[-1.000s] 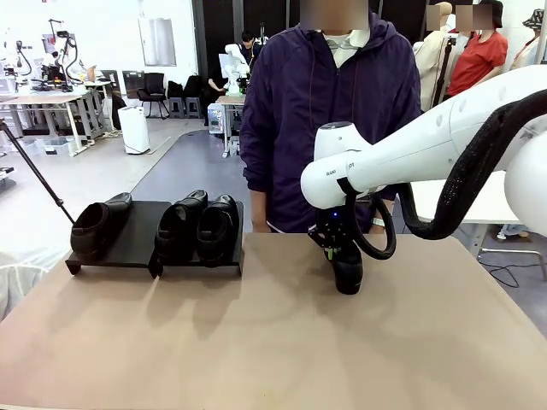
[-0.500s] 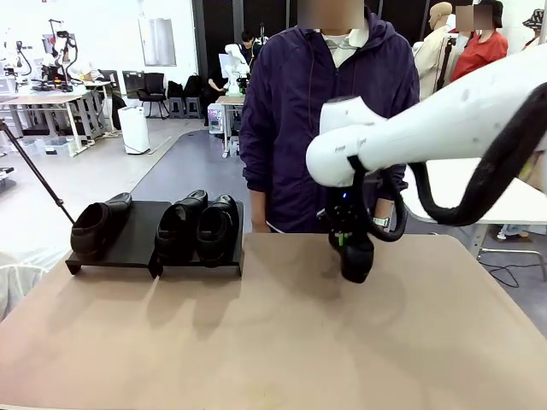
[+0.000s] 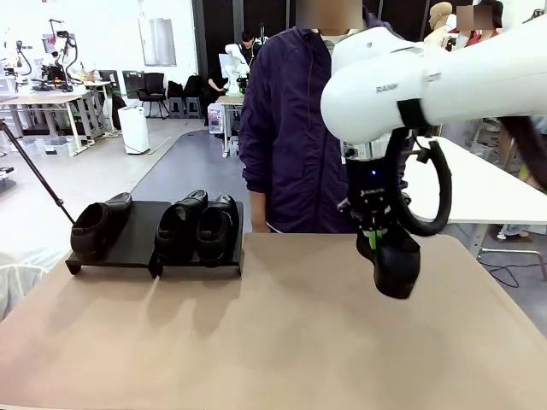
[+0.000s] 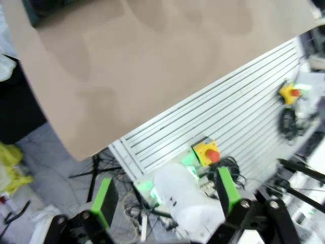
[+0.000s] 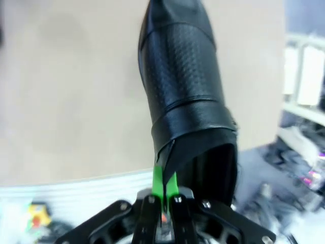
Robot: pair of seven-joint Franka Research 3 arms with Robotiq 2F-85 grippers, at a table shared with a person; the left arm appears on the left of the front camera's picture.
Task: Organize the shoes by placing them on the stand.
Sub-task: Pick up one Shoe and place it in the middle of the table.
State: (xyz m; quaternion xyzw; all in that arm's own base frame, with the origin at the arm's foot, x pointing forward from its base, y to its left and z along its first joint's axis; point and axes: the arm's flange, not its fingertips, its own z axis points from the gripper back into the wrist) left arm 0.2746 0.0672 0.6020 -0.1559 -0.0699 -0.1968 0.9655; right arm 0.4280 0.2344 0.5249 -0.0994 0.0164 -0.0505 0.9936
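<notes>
A black glossy shoe hangs in the air above the table's right half, toe down, with my right gripper shut on the edge of its opening. In the right wrist view the same shoe stretches away from the pinched green pads. The low black stand sits at the table's far left with three shoes on it: one at its left end and a pair close together at its right end. My left gripper stands open beyond the table edge, nothing between its fingers.
A person in a dark purple jacket stands at the far side, just behind the lifted shoe. The tan table spreads between stand and shoe. A yellow box with a red emergency-stop button and cables lie below the left gripper.
My right arm has lifted the shoe off the table and carried it right and toward the camera. The stand and its three shoes have not moved.
</notes>
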